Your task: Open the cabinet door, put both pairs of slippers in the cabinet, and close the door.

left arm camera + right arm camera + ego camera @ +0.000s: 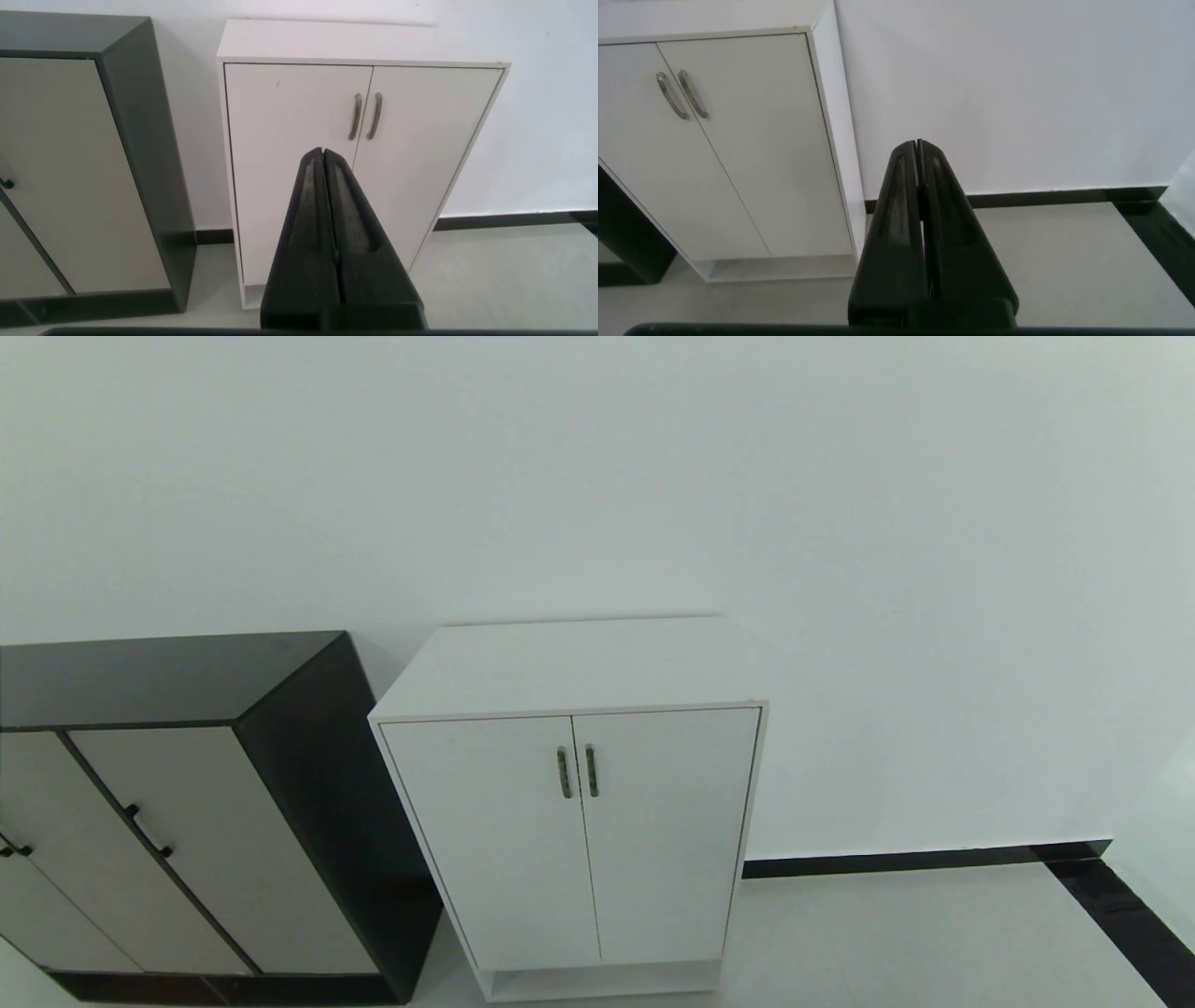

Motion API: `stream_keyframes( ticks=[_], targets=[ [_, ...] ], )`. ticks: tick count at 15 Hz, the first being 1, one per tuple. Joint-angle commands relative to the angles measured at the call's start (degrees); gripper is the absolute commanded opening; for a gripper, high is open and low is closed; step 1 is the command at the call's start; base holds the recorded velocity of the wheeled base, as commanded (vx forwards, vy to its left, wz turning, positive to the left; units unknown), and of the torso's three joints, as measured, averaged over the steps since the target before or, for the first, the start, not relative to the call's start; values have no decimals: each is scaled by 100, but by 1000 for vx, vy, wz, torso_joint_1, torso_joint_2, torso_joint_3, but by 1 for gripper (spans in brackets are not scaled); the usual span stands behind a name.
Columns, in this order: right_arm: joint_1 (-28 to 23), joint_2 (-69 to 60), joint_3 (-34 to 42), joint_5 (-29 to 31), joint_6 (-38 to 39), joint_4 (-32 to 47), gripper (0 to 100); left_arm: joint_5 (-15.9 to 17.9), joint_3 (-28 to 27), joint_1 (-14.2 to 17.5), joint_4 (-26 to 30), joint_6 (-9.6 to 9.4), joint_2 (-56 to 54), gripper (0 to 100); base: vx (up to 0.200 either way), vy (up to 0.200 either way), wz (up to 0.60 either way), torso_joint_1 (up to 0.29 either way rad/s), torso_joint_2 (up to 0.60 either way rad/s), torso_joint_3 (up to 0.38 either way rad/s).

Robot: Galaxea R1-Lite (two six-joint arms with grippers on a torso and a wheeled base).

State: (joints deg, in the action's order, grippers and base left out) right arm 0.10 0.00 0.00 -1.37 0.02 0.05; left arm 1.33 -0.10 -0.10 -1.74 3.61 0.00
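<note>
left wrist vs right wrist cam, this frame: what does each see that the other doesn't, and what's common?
Left wrist: the shut left gripper and a dark cabinet standing beside the white cabinet. Right wrist: the shut right gripper and the floor on the white cabinet's other side, out to a room corner. Both: the white cabinet with its doors closed, the two handles side by side, the wall and the baseboard.

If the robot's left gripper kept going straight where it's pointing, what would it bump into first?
Probably the white cabinet. The shut left gripper points at its closed doors, close to the middle seam and below the handles. Nothing shows in between, though depth is hard to judge.
</note>
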Motion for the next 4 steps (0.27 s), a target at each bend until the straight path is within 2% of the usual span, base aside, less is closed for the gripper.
stream_keyframes(
  ticks=[1,4],
  targets=[
    [-1,0,0,-4,-2,4,0,-1,1,1,-1,0,9,0,0,0,0,0,0,0],
    [-1,0,0,5,-11,4,0,-1,1,1,-1,0,0,0,0,0,0,0,0,0]
  ],
)
